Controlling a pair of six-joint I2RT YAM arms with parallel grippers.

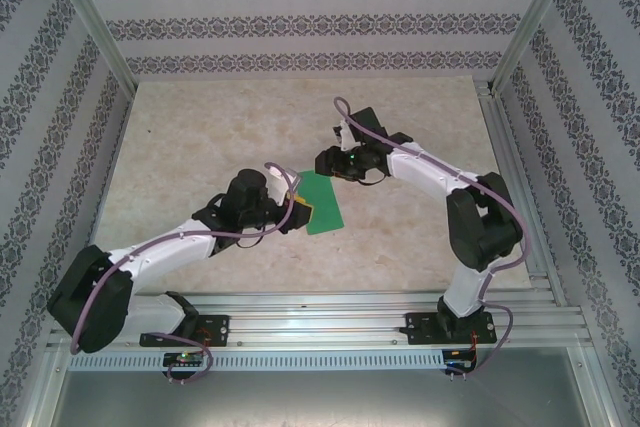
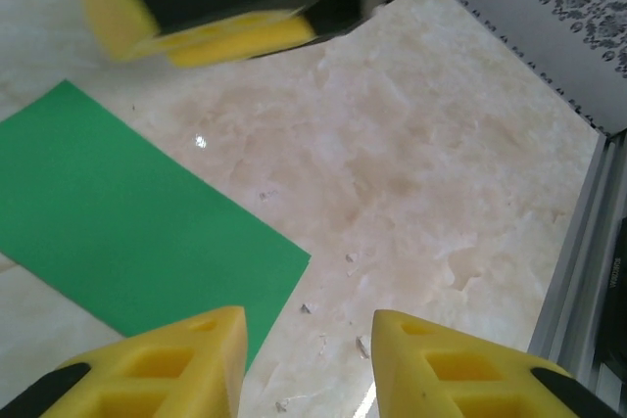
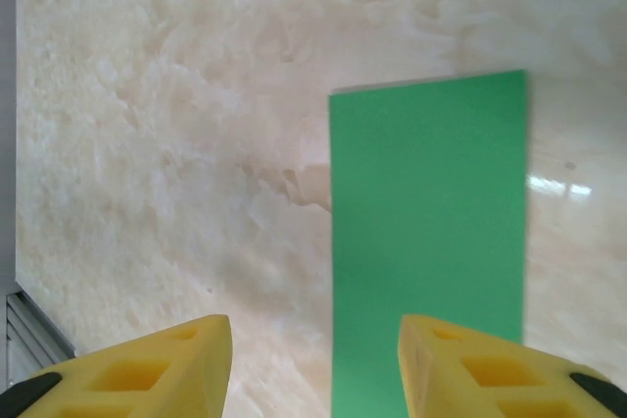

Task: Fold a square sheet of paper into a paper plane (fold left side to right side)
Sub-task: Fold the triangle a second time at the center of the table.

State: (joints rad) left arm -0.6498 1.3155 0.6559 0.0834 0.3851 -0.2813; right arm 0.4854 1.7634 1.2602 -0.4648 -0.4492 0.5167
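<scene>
You see a beige marbled surface [image 1: 200, 147], enclosed by patterned walls [image 1: 300, 17]. Metal rails [image 1: 320, 307] run along its near edge. A small dark speck [image 2: 200, 142] lies on it.

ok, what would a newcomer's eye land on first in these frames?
The bright-green paper rectangle stands out first, lying flat mid-table on the pale marble-look tabletop. Next come the two yellow-tipped grippers flanking it. The left gripper sits at its near-left edge and the right gripper at its far end, both with jaws apart and nothing between them.
</scene>
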